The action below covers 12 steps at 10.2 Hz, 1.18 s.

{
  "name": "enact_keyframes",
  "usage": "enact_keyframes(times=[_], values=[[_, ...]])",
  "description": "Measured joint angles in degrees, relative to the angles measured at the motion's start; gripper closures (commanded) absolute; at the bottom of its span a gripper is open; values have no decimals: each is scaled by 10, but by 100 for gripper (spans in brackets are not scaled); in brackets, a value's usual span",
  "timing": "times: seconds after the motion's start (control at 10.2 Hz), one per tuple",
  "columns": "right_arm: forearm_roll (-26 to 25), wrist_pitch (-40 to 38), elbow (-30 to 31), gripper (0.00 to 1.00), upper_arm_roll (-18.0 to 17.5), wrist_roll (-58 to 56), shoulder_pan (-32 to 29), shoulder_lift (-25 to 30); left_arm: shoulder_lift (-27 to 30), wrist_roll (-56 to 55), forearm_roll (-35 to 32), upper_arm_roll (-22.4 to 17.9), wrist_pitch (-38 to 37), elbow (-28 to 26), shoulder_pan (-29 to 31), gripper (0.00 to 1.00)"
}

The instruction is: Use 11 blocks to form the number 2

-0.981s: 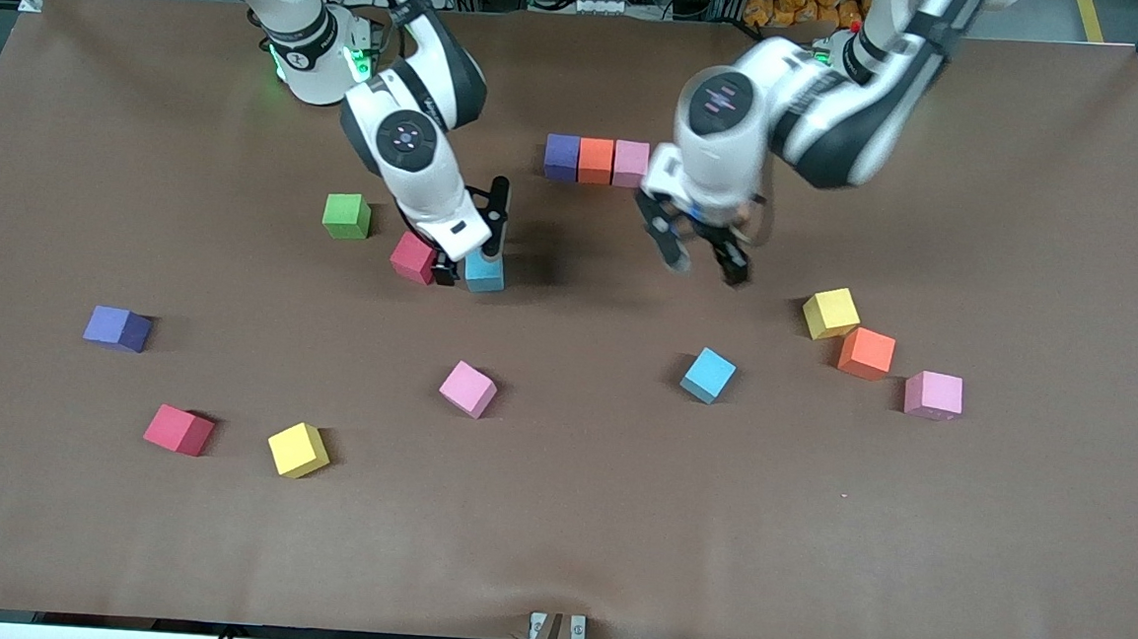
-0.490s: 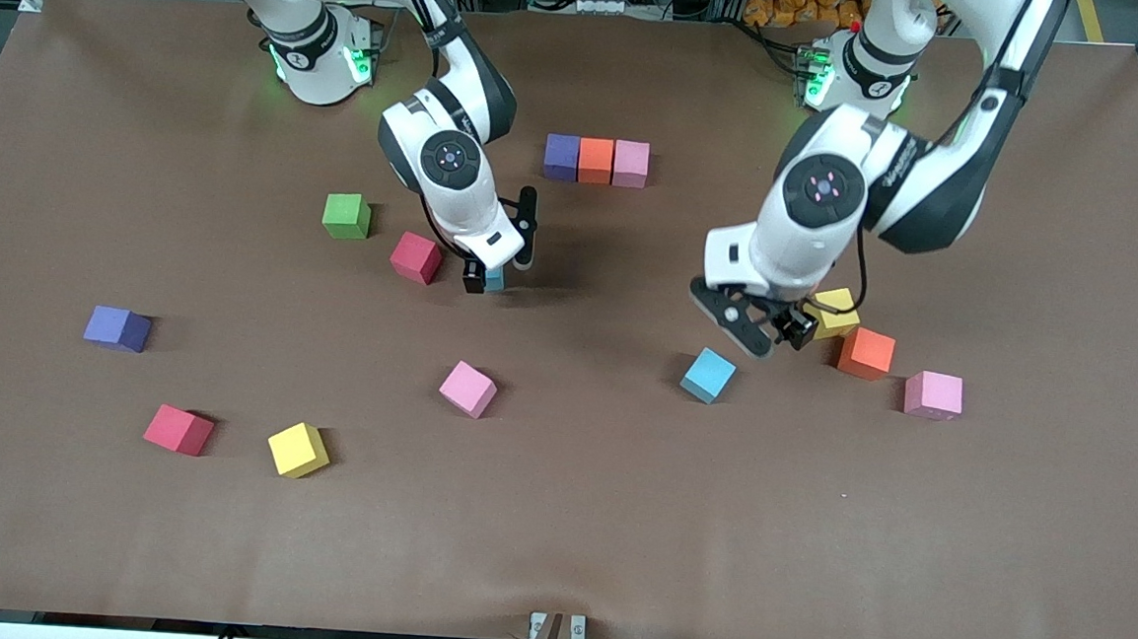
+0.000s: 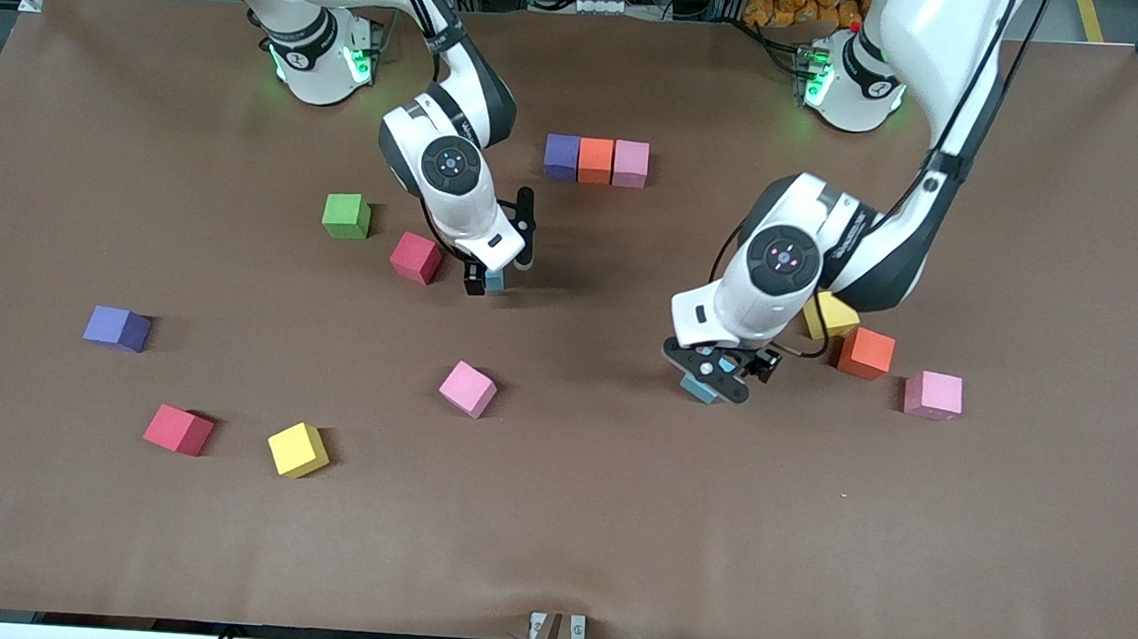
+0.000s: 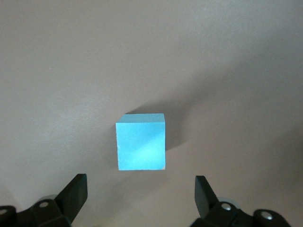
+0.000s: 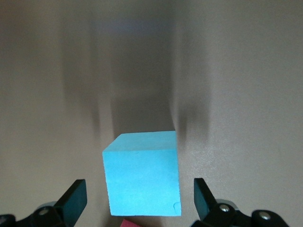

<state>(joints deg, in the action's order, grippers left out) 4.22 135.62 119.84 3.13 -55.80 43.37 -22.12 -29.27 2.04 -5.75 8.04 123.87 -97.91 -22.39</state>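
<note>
Arms both bend down over the table (image 3: 557, 516) in the front view: the right claw (image 3: 499, 271) sits low and spread around one light blue cube (image 3: 494, 279) beside a red cube (image 3: 416, 257), and the left claw (image 3: 719, 373) hangs just above the other light blue cube (image 3: 698, 389), near a yellow cube (image 3: 831, 314). Seen from the left wrist, the left claw (image 4: 139, 189) is released, its fingers (image 4: 75, 191) well clear of the other light blue cube (image 4: 141, 142) lying on the table. Seen from the right wrist, the right claw (image 5: 139, 196) is likewise released, its fingers (image 5: 75, 196) flanking the one light blue cube (image 5: 142, 172) without touching it.
</note>
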Motion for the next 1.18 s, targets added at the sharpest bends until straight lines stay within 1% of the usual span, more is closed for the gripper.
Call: enact_keyframes(times=[0.59,0.78,1.08,1.18], values=[[0,-1,0,0,0,-6,0,-12,-55,-1,-9,-3,46,2,-7,0],[0,0,-3,0,1,-11,0,-19,-64,-1,-18,-10,63,2,-7,0],[-1,2,-19,0,6,-30,0,-36,-69,-2,-20,-12,67,2,-8,0],[-1,2,-24,2,6,-34,0,-41,-70,-7,-20,-12,67,2,-8,0]])
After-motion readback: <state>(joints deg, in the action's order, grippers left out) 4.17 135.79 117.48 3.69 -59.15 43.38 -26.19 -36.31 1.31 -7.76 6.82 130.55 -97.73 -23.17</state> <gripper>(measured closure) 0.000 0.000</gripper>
